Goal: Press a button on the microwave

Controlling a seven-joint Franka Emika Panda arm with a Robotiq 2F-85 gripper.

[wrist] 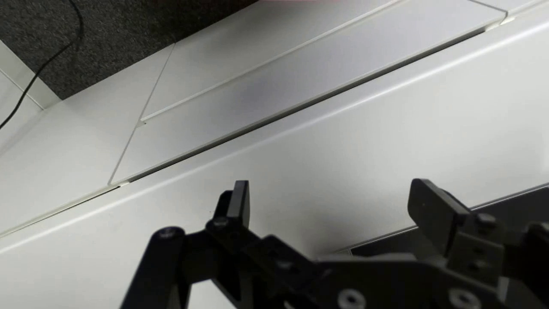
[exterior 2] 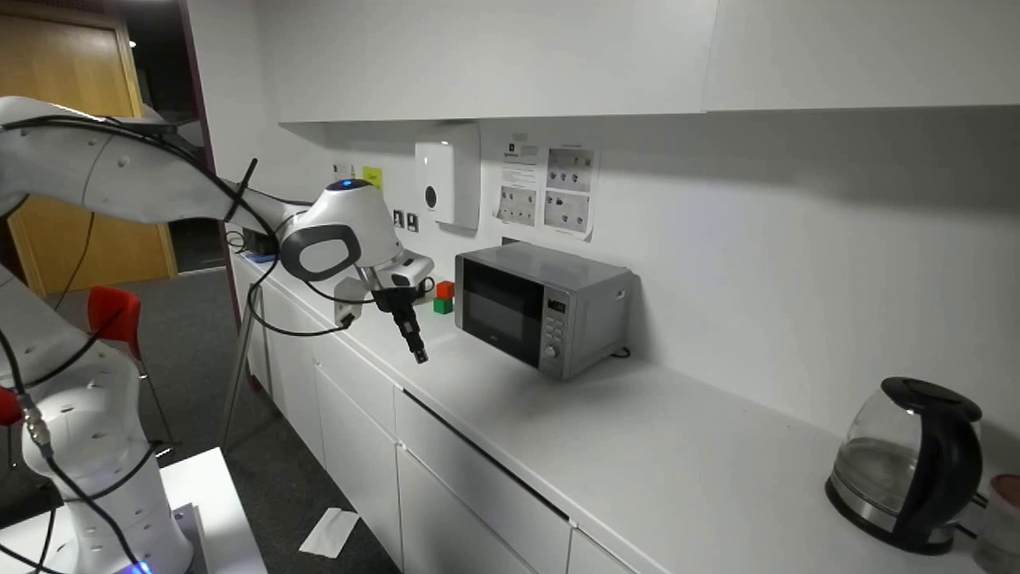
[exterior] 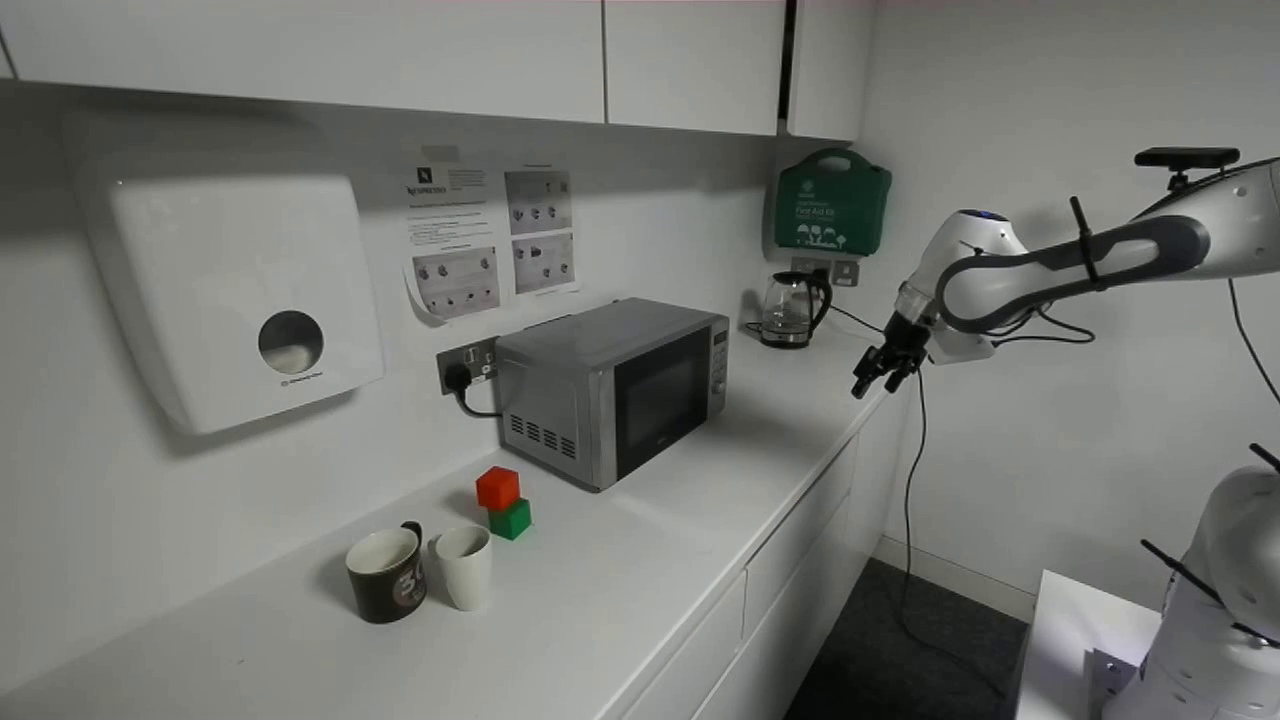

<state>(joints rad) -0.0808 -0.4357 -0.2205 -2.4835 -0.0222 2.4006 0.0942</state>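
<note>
The microwave [exterior 2: 546, 307] is standing toward the counter's [exterior 2: 717, 470] back; our gripper [wrist: 329, 199] is hanging near the counter's front edge, spread and empty. For a clean press, we are favouring closing the fingers [wrist: 238, 206] and nudging one button [exterior 2: 555, 323] squarely, gently. An exterior view is showing the whole control strip [exterior 2: 554, 331]; the wrist view is apparently hiding most of it.

Centre: microwave [exterior: 613, 392] is placed. Lower left: red cube [exterior: 498, 488] is stacked on green cube [exterior: 511, 519]. Right: gripper [exterior: 875, 386] is suspended.
</note>
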